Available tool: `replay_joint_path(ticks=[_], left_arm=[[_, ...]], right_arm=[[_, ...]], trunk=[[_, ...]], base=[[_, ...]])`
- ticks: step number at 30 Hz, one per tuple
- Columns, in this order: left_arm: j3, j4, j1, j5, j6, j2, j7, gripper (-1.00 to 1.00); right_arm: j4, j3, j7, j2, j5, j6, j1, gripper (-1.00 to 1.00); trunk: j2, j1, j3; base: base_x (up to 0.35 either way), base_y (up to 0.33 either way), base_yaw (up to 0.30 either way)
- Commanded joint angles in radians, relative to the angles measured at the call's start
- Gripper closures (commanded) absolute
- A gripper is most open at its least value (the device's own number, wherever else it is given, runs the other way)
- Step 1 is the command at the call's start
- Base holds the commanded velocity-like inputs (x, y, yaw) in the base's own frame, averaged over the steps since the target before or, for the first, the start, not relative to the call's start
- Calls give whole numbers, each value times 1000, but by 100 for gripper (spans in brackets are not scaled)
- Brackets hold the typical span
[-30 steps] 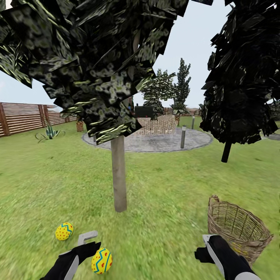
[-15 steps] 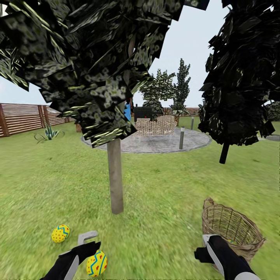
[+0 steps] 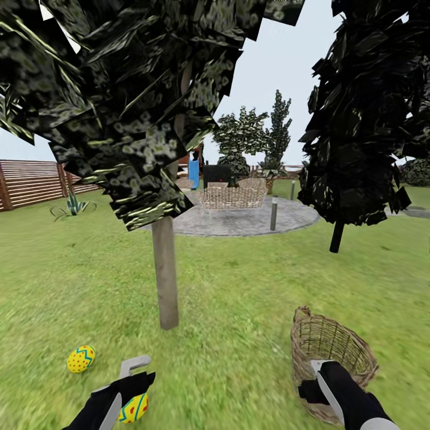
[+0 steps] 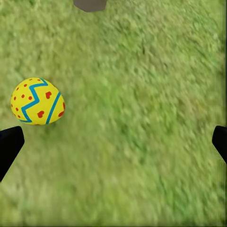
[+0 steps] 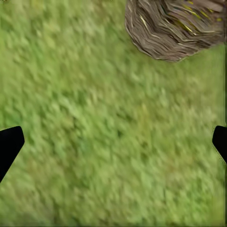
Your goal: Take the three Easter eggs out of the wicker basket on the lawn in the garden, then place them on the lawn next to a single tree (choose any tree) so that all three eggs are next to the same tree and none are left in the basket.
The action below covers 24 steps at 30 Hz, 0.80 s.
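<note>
Currently two Easter eggs [image 3: 80, 359] lay on the lawn [image 3: 239, 286] near the tree [image 3: 165, 275]; wicker basket [image 3: 331, 358] stood apart; left gripper [image 4: 113, 144] and right gripper [image 5: 113, 144] spread wide, empty.

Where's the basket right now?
In the head view the basket sits on the lawn at lower right, just beyond the right gripper, right of the tree.

Two Easter eggs [image 3: 80, 359] [image 3: 134, 408] on lawn [image 3: 239, 286]; one wicker basket [image 3: 329, 352]; two near trees [image 3: 165, 272] [image 3: 338, 236].
</note>
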Motion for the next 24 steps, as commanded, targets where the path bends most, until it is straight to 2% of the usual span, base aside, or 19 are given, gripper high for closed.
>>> replay_joint_path(ticks=[1,24], left_arm=[[6,-2,0,5,7,-1,-5,-100],[-3,5,0,1,8,-5,-5,-100]], right_arm=[[-1,0,-1,0,-1,4,0,-100],[-1,0,-1,0,-1,4,0,-100]], trunk=[[7,-4,2],[168,-92,74]], base=[[-1,-82,0],[0,-5,0]])
